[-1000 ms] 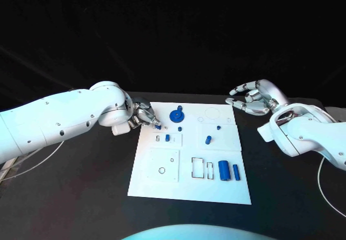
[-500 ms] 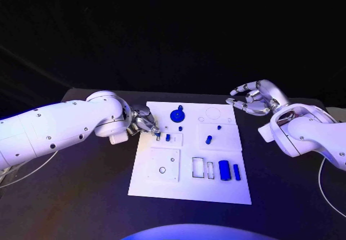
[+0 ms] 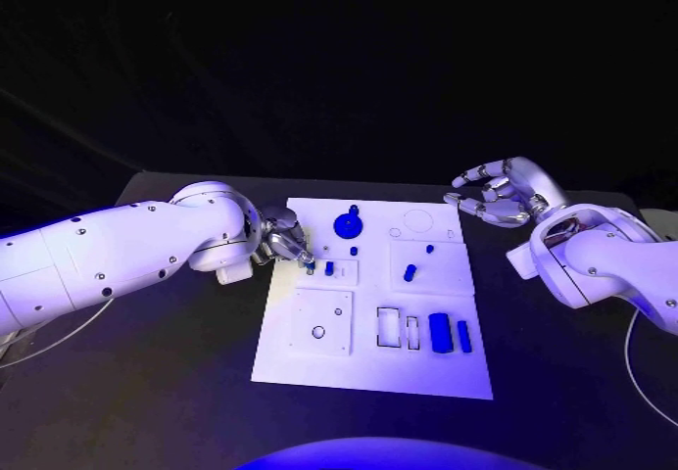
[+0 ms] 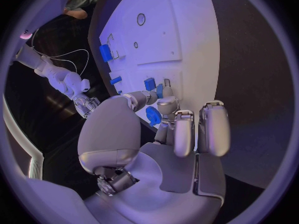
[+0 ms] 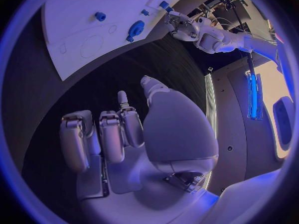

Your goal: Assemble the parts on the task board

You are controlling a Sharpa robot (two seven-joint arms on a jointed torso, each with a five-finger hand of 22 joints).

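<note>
1. We see the white task board lying flat in the middle of the black table, with small blue parts spread across it.
2. Our left hand reaches over the board's left edge. Its fingertips close on a small blue piece, pinched just above the board, next to another small blue peg.
3. We judge the step in hand to be seating this piece in its slot on the upper left panel. To do it well, we should keep the piece upright, line it up over the hole, and press straight down without sliding sideways.
4. Our right hand hangs past the board's far right corner, well apart from the parts. Its fingers are curled loosely and hold nothing.
5. A round blue disc sits near the far edge. A larger blue block and a slim blue bar lie side by side near the right edge, not yet placed.
</note>
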